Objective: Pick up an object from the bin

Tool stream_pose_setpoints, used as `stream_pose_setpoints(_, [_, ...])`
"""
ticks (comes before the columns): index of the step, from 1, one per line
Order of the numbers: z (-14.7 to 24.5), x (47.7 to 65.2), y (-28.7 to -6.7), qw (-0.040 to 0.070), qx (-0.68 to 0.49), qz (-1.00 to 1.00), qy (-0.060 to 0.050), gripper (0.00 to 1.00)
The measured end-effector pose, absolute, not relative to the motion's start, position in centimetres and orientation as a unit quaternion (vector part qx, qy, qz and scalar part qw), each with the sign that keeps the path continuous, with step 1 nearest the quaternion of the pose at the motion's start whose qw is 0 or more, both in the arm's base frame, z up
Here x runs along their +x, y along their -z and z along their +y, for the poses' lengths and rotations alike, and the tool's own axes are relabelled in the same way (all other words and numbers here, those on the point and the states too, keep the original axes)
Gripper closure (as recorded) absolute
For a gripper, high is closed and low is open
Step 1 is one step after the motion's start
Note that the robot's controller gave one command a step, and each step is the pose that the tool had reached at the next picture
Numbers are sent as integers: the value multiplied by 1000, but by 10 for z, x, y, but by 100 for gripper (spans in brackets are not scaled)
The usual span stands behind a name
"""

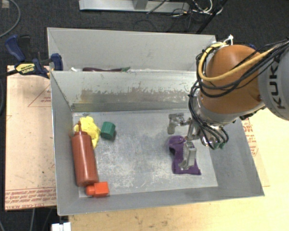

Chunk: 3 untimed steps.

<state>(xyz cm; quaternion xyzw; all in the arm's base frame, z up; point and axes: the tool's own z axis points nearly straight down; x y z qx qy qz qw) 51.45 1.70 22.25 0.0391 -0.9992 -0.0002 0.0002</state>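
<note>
In the right half of the grey bin (pixel 135 182), the end effector (pixel 180 139) hangs low over a floppy purple thing (pixel 177 144) lying flat on the bin floor. Its fingers stand spread apart with nothing lifted between them, one resting across the purple piece. The pick therefore looks unfinished: closing and raising remain. At the left lie a red bottle (pixel 84 160), an orange-red block, a yellow toy (pixel 89 127) and a green block (pixel 107 130).

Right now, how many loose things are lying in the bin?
5: a red bottle by the left wall with an orange-red block at its near end, a yellow thing and a green block at its far end, and a purple thing under the gripper. The arm may hide more.
</note>
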Motion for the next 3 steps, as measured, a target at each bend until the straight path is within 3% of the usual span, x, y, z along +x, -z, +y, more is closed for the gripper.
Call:
stream_pose_setpoints(1, [-14,520,-198,-1,92,-996,2,0])
stream_pose_setpoints(2, [-44,531,-175,0,62,-998,0,0])
stream_pose_setpoints(3, [-40,541,-164,0,-38,-999,2,0])
